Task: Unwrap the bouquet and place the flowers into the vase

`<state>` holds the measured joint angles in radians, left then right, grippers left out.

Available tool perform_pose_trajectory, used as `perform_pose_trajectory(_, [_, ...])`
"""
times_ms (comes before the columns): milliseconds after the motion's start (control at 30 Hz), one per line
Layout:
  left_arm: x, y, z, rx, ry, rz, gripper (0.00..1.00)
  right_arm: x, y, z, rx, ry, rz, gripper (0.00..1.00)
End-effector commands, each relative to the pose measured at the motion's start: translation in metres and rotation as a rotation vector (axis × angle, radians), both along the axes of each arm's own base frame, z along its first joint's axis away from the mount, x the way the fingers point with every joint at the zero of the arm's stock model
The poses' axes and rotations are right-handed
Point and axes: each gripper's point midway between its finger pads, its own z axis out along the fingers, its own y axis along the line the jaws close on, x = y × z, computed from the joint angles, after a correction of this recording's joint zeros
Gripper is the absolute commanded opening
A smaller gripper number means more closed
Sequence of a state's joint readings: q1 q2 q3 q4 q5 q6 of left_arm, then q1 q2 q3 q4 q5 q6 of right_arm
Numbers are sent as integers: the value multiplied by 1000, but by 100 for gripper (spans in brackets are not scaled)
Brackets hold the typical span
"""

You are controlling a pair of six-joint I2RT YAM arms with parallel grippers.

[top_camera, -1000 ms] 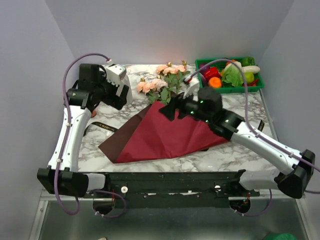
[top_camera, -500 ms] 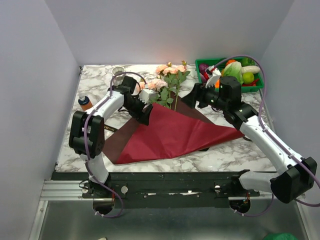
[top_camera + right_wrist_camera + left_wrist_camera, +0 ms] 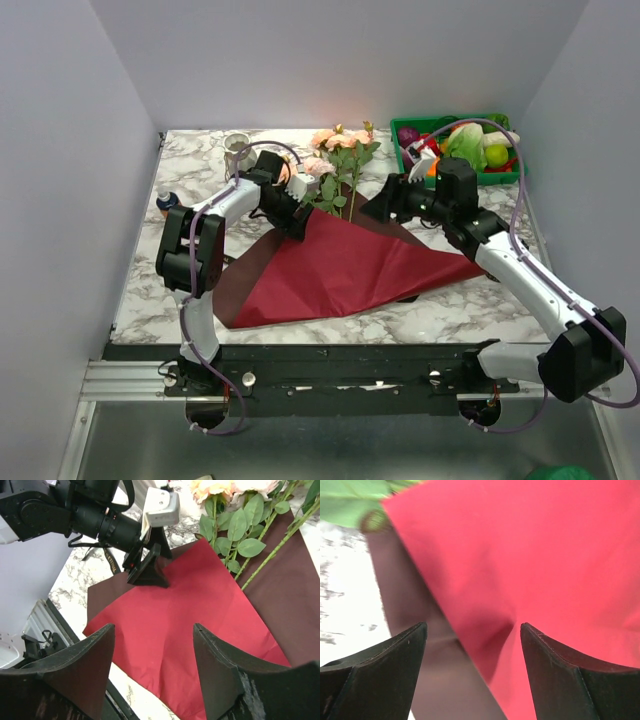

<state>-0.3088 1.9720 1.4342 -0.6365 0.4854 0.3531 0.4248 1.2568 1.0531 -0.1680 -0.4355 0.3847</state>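
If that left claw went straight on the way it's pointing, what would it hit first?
Most likely the dark red wrapping paper: it fills the view just ahead of the open left claw.

Your overhead inventory: one marble surface (image 3: 470, 300). One dark red paper (image 3: 350, 275), still folded over the flower stems across the middle, with a darker sheet showing along its left edge. Flowers (image 3: 338, 150), peach-pink, heads toward the far wall and stems running down under the paper's upper corner. One vase (image 3: 237, 145), upright at far left, apart from the flowers. One orange bottle (image 3: 168, 203) by the left edge. One green crate (image 3: 500, 177) of vegetables, far right. Left tool (image 3: 296, 222) is at the paper's upper-left edge. Right tool (image 3: 383, 207) is over the upper-right edge.
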Motion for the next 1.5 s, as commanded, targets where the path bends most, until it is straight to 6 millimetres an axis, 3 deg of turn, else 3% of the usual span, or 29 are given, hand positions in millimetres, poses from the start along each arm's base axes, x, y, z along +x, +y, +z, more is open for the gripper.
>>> perform_pose_trajectory(0, [11, -3, 15, -33, -48, -8, 81, 4, 3, -5, 35, 19, 14, 70])
perform_pose_trajectory(100, [-8, -5, 9, -52, 15, -65, 72, 15, -1, -9, 35, 29, -16, 69])
perform_pose_trajectory(267, [-29, -10, 5, -92, 101, -121, 58, 54, -13, -22, -3, 53, -117, 68])
perform_pose_trajectory(300, [-31, -9, 6, -93, 105, -124, 51, 64, -15, -37, -34, 73, -130, 68])
perform_pose_trajectory(367, [-33, -10, 7, -97, 109, -130, 40, 79, -19, -47, -79, 82, -172, 68])
perform_pose_trajectory(400, [-33, -10, 9, -97, 107, -130, 27, 91, -18, -61, -109, 98, -180, 68])
perform_pose_trajectory(467, [-32, -10, 12, -98, 107, -124, 15, 107, -21, -75, -148, 114, -216, 68])
perform_pose_trajectory(500, [-31, -10, 15, -100, 101, -122, 12, 119, -20, -71, -159, 97, -232, 68])
perform_pose_trajectory(533, [-28, -12, 21, -104, 86, -120, 3, 128, -23, -93, -197, 135, -261, 68])
perform_pose_trajectory(633, [-24, -15, 40, -122, 54, -113, 0, 151, -23, -110, -247, 152, -284, 68])
perform_pose_trajectory(700, [-29, -19, 60, -137, 34, -124, 0, 164, -26, -114, -281, 154, -312, 68])
perform_pose_trajectory(733, [-31, -21, 69, -144, 20, -133, 0, 172, -26, -105, -289, 149, -325, 67])
perform_pose_trajectory(767, [-37, -23, 77, -148, 17, -140, 0, 178, -29, -117, -321, 173, -344, 67])
perform_pose_trajectory(833, [-51, -30, 105, -169, -31, -177, 0, 178, -34, -118, -357, 206, -362, 64])
perform_pose_trajectory(900, [-70, -35, 125, -187, -42, -212, 0, 181, -36, -101, -352, 177, -377, 64])
perform_pose_trajectory(933, [-85, -43, 147, -215, -82, -256, 0, 179, -37, -96, -353, 172, -378, 64])
perform_pose_trajectory(1000, [-110, -50, 163, -228, -100, -314, 0, 177, -38, -79, -351, 145, -374, 64])
perform_pose_trajectory(1033, [-133, -58, 177, -241, -131, -374, 1, 174, -39, -77, -357, 151, -366, 65])
perform_pose_trajectory(1133, [-185, -59, 190, -252, -142, -497, 2, 171, -35, -67, -352, 144, -335, 65])
perform_pose_trajectory(1267, [-263, -50, 192, -293, -72, -686, 5, 165, -33, -76, -360, 168, -302, 65])
perform_pose_trajectory(1400, [-323, -34, 181, -308, 55, -795, 13, 160, -34, -90, -372, 201, -298, 64])
perform_pose_trajectory(1467, [-345, -21, 177, -272, 30, -858, 16, 156, -32, -95, -365, 217, -282, 64])
